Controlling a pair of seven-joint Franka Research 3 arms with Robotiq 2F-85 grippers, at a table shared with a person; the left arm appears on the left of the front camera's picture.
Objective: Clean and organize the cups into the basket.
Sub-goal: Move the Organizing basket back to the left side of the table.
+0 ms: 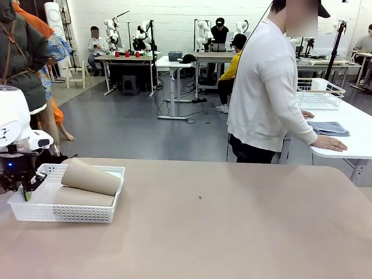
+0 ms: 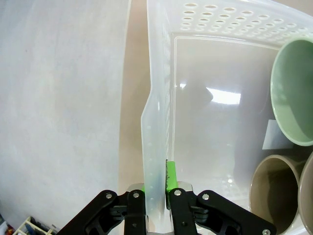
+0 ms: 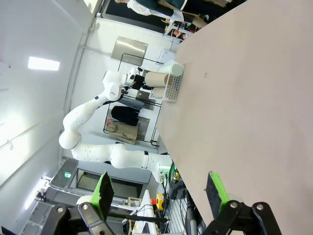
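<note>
right gripper (image 3: 161, 193) jaws apart | table (image 3: 254, 98) below | basket (image 3: 171, 88) with cups (image 3: 157, 78) far off

Tan cups (image 1: 90, 177) lay on sides, stacked in white perforated basket (image 1: 70, 213) at table's left; mint cup (image 2: 292, 93) lay beside them, mouth showing.

I am seeing a white basket (image 1: 70, 213) with a dotted pattern of small holes sitting at the left edge of the tan tabletop (image 1: 221, 226). Tan-brown cups (image 1: 90, 177) are lying in it, and a pale mint green cup (image 2: 293, 93) is showing beside them. My left gripper (image 2: 156, 188) is showing black with bright green pads (image 2: 171, 177).
</note>
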